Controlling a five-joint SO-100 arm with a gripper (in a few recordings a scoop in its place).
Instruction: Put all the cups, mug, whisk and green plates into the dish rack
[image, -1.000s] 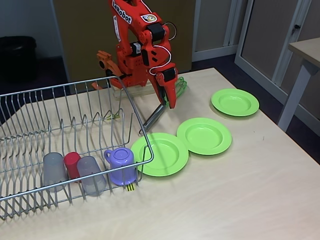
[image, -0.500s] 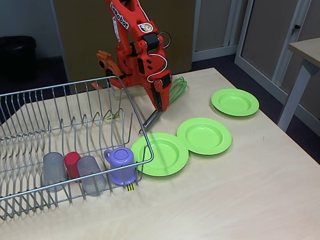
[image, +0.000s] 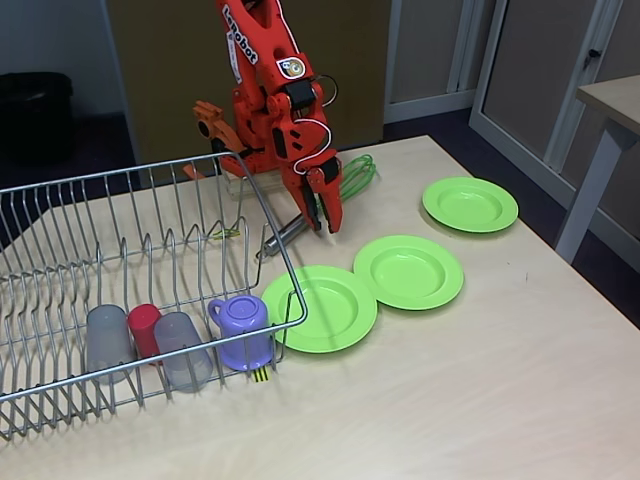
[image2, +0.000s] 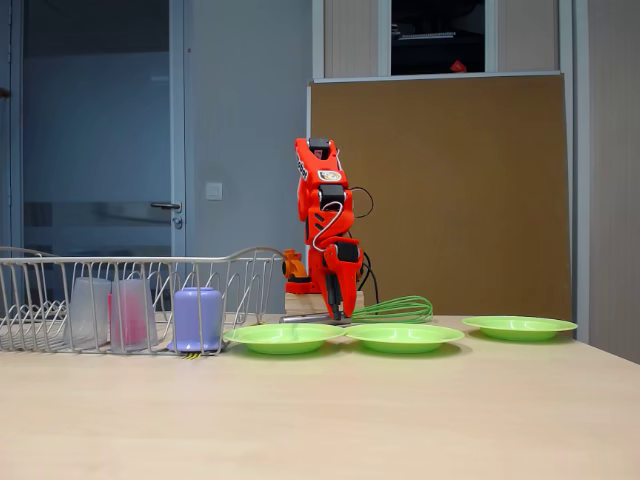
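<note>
Orange arm (image: 270, 90) is bent down over the back of the table (image: 480, 380), gripper (image: 322, 215) pointing down at the whisk (image: 330, 195). Fingers look slightly apart, tips down just in front of the slim silver handle. Actual contact isn't resolvable in either fixed view, so I can't tell if they're touching it. In the low side view, the gripper (image2: 335, 305) reaches down to whisk (image2: 390, 308) level, with the green wire loops sticking out to the right.

Whisk: bright green looped wires near the arm base, thin shiny metal handle running diagonally toward the rack corner.

Dish rack (image: 120, 250): silver wire, rectangular, rows of upright prongs, with a small yellow-and-black tag (image: 260, 375) at the front edge. Inside, along the front wall:
- two translucent grey cups (image: 107, 342) (image: 183, 350), smooth plastic, no handles
- one shorter opaque red cup (image: 144, 328) between them
- a lilac mug (image: 243, 330) with a side handle, at the right end

Plates: three lime-green round shallow plastic ones with raised rims, all flat on the table outside the rack.
- First plate (image: 322, 308) sits partly under the rack's corner.
- Second plate (image: 408, 271) is just beside it, rims touching or nearly so.
- Third plate (image: 470, 204) sits apart, near the far right edge.

Tabletop is pale wood-look laminate, matte.
</note>
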